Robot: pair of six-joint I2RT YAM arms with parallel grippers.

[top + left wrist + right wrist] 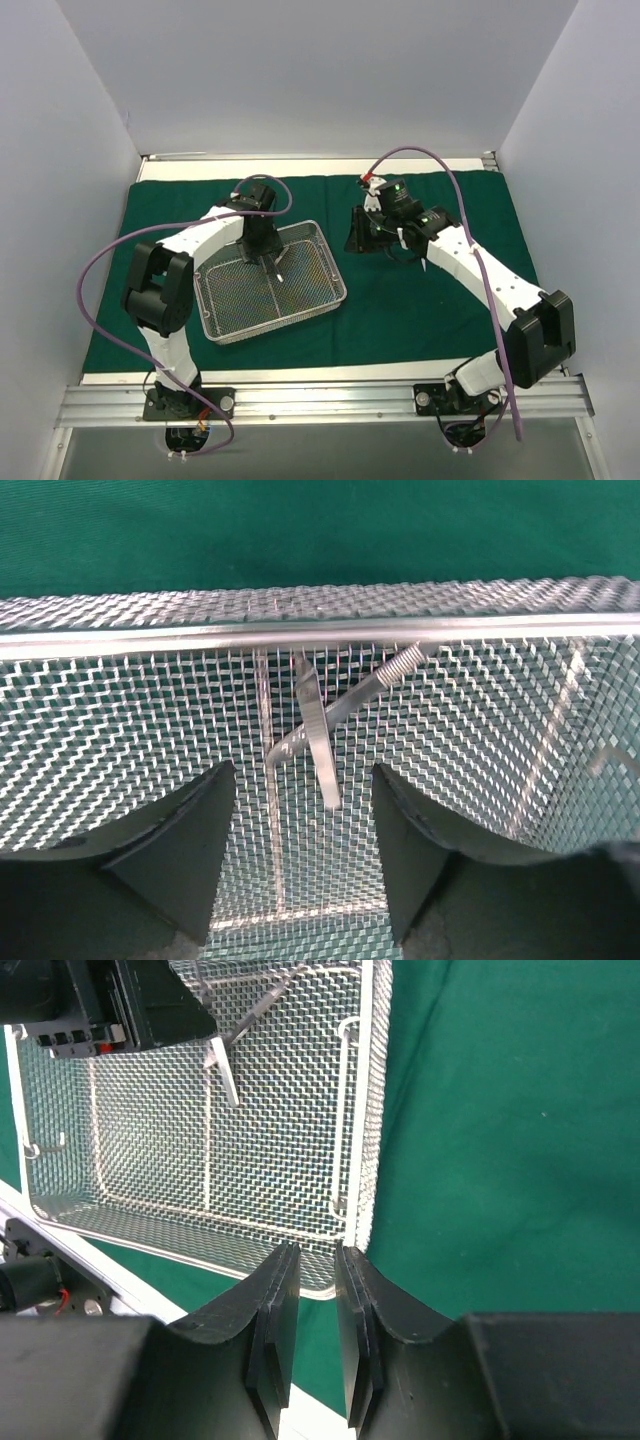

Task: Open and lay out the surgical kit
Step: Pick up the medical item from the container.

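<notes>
The left gripper [302, 810] hangs over the wire-mesh tray [235, 300] with its jaws spread wide and nothing between them. Its dark, matt fingers [190, 860] curve inward like two blunt horns. In the gap between them, down on the tray floor, lie the instruments [318, 735]. These are slim, bright metal pieces that cross one another, one a flat strip ribbed along its length and another with a tightly grooved, coil-like grip.

The tray is a shallow rectangle of fine silver mesh with a smooth rod for a rim and rounded corners. It sits slightly skewed on the left half of the green cloth [420, 300]. The cloth is spread flat over the table and looks soft and felt-like, with faint creases.

The right gripper [314, 1260] is just beside the tray's right edge, above bare cloth. Its flat pads [275, 1340] are parted by only a narrow slit, and they hold nothing. Whether its tips touch the cloth I cannot tell from these views.
</notes>
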